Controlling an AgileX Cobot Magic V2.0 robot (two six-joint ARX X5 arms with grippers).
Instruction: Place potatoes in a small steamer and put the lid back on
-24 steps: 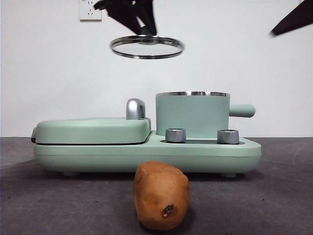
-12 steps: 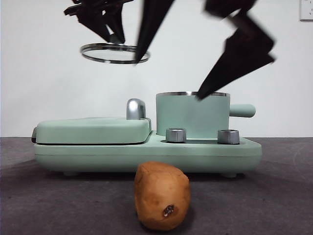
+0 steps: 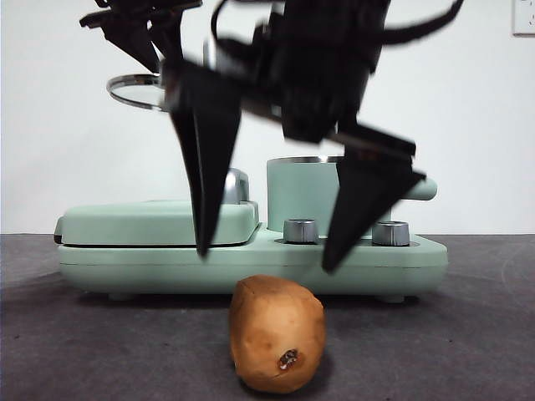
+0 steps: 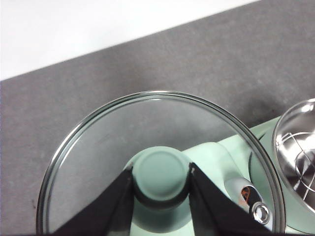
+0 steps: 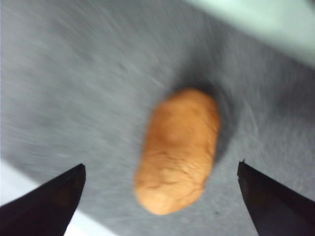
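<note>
A: Fingers (image 3: 263, 259), front view: right pair spread wide, tips above the potato (image 3: 277, 334), which sits on the surface (image 3: 84, 342), ungrasped.
B: Left wrist?
A: Left fingers (image 4: 161, 189) clenched on the lid (image 4: 98, 142) knob, held aloft; steamer (image 4: 298, 147) open.
B: Right wrist?
A: Potato (image 5: 178, 150) between released fingers (image 5: 160, 196). Loading and lidding remain.

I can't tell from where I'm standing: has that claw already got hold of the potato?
No. In the right wrist view the right gripper is open, its black jaws spread wide on either side of the potato, which lies untouched on the grey table.
</note>
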